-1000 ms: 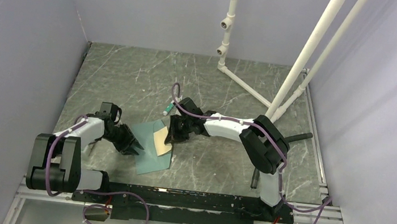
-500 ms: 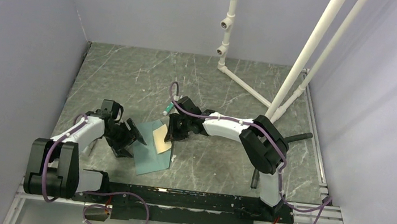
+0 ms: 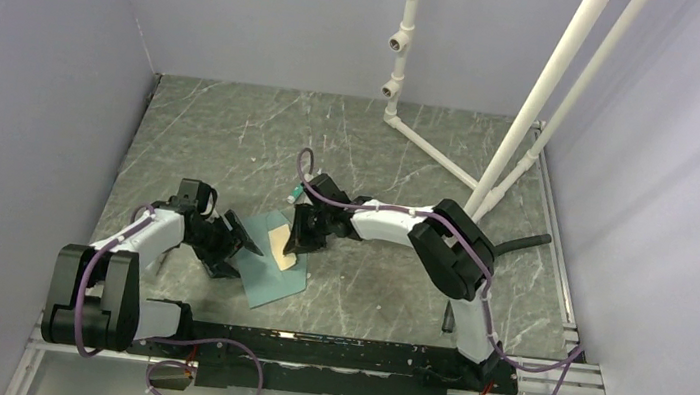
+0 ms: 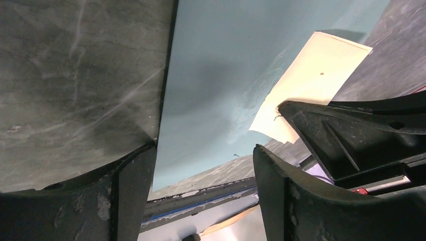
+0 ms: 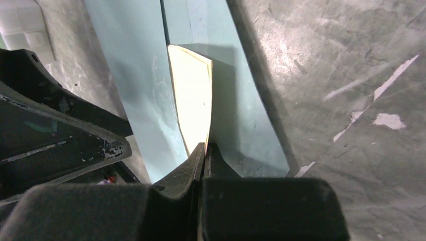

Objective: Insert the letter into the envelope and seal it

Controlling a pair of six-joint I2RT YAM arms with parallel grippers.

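Note:
The teal envelope (image 3: pixel 266 270) lies flat on the table between my two grippers. The cream letter (image 3: pixel 285 247) lies on it at a slant, one end tucked under the teal paper. My right gripper (image 3: pixel 298 243) is shut on the letter's near edge; in the right wrist view the closed gripper (image 5: pixel 203 148) pinches the letter (image 5: pixel 193 98) above the envelope (image 5: pixel 143 85). My left gripper (image 3: pixel 240 240) is open and empty at the envelope's left edge. In the left wrist view the left gripper (image 4: pixel 203 186) straddles the envelope (image 4: pixel 216 75), with the letter (image 4: pixel 314 78) beyond.
A small green-and-white packet (image 3: pixel 296 192) lies just behind the right gripper. A white pipe frame (image 3: pixel 429 149) stands at the back right, with slanted poles (image 3: pixel 539 100). Grey walls close in the marbled table (image 3: pixel 223 132) on three sides.
The left gripper has lifted off the envelope's left edge and opened. The right gripper has moved a little left with the letter, so less of the letter shows.

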